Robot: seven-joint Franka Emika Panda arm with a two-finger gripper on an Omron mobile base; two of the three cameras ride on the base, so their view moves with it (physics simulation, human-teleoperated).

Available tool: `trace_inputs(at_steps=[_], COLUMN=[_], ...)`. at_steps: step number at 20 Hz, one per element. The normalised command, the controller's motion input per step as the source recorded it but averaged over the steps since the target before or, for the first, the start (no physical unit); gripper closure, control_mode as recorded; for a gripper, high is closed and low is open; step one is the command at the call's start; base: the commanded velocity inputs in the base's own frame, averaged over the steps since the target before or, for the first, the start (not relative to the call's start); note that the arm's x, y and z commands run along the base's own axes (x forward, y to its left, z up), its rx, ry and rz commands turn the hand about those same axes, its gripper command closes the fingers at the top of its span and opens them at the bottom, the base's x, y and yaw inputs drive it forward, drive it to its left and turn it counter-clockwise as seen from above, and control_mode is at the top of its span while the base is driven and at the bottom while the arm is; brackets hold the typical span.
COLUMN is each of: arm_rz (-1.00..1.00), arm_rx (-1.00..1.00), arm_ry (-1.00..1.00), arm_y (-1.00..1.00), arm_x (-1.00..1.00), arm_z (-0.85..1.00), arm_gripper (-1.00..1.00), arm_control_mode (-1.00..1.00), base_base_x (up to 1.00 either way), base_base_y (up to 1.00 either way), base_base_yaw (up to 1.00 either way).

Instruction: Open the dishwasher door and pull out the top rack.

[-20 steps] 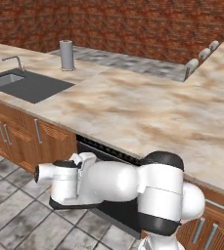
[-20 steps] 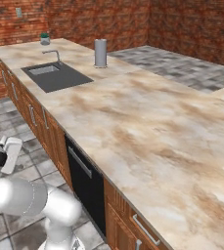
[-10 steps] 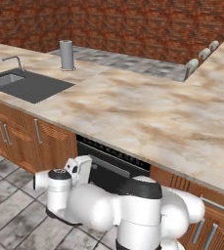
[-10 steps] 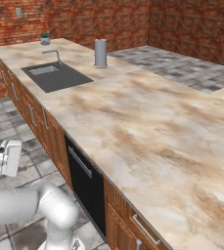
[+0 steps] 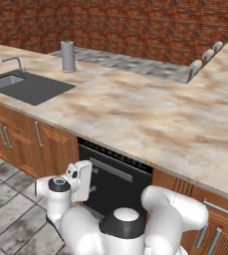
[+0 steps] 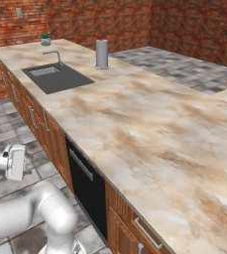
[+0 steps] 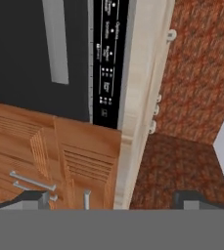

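Gripper point(image 7: 113, 197) fingers spread wide, empty, rolled sideways to line up with door point(image 5: 116, 183) handle point(image 7: 56, 41) at eleven o'clock.

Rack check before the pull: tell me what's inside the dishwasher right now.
Cannot be seen: the dishwasher door is closed flush under the countertop, covering the interior. Only its black panel, grey bar handle and control strip show.

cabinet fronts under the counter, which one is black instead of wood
The dishwasher door, between the brown wooden cabinet doors. It alone is a flat black panel with a horizontal grey bar handle and a dark control strip on top.
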Motion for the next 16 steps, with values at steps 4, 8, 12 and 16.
trace_inputs(at_steps=[4,8,12,16], arm_rz=[0.00,0.00,0.00,0.00], arm_rx=[-0.01,-0.02,-0.04,-0.06], arm_ry=[-0.03,-0.03,-0.06,-0.10], arm_y=[-0.13,-0.18,-0.16,-0.12], arm_x=[0.02,0.05,0.00,0.00], arm_z=[-0.24,-0.26,-0.21,-0.09], arm_gripper=[-1.00,-1.00,-1.00,-1.00], arm_control_mode=[-1.00,-1.00,-1.00,-1.00], base_base_x=[0.00,0.00,0.00,0.00], base_base_y=[0.00,0.00,0.00,0.00], base_base_yaw=[0.00,0.00,0.00,0.00])
